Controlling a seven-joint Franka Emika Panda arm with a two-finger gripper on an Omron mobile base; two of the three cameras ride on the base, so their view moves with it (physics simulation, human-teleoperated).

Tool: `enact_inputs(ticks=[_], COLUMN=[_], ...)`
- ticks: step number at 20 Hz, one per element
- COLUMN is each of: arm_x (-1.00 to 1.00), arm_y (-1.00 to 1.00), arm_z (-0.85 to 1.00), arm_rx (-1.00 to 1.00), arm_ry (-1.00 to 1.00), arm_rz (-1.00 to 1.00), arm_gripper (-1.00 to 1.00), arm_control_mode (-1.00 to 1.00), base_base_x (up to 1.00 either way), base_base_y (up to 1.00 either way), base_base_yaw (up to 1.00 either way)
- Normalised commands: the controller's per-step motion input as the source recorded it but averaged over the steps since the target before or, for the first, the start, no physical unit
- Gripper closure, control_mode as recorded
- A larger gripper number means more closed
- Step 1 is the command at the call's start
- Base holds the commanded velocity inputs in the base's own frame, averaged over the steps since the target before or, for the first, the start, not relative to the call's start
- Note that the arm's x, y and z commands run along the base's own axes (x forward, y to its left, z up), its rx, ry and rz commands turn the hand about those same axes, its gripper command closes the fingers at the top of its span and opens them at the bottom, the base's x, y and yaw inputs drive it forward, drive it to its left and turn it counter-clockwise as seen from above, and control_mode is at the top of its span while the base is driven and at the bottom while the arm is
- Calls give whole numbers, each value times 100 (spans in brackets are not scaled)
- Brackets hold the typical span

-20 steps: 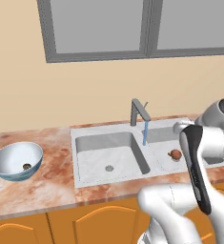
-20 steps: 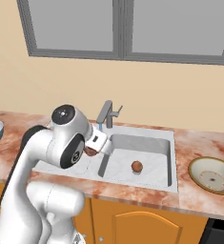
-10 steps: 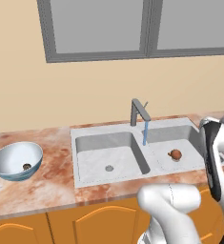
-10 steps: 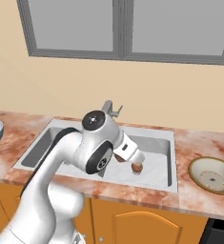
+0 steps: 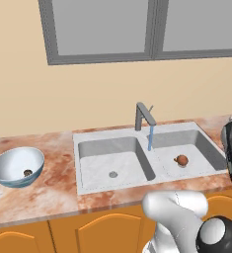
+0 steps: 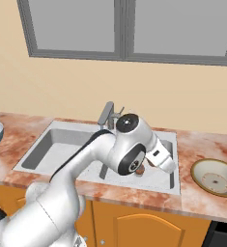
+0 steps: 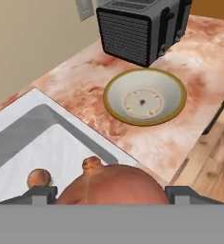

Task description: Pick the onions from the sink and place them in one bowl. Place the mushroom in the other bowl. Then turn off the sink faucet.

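Behind tan bowl [image 7: 144, 97], toaster [image 7: 139, 26] on counter [image 7: 199, 57]

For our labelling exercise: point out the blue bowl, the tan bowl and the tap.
blue bowl [image 5: 9, 167], left base view, on its white inner wall.
tan bowl [image 7: 167, 90], hand view, on its pale inner wall right of centre.
tap [image 5: 139, 116], left base view, on its upright post.

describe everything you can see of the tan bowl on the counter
The tan bowl is round and shallow, pale cream inside with a darker olive-brown rim, a faint orange-brown ring and a small dark dot at its centre. It looks like glazed ceramic. It sits upright and empty on the marbled counter, right of the sink, just in front of a dark toaster.
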Motion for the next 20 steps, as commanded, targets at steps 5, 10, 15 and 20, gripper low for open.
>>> enact_inputs(ticks=[5,10,15,20], arm_x=[41,29,55,60], arm_y=[-75,-64,-54,-45], arm_z=[-2,-20,-24,-25], arm_rx=[9,15,15,7], arm_ry=[1,4,12,11], arm_rz=[-11,0,-4,-7], arm_gripper=[100,100,100,100], arm_control_mode=[-100,-100,-100,-100], base_base_x=[0,0,0,0], base_base_y=[0,0,0,0], base_base_yaw=[0,0,0,0])
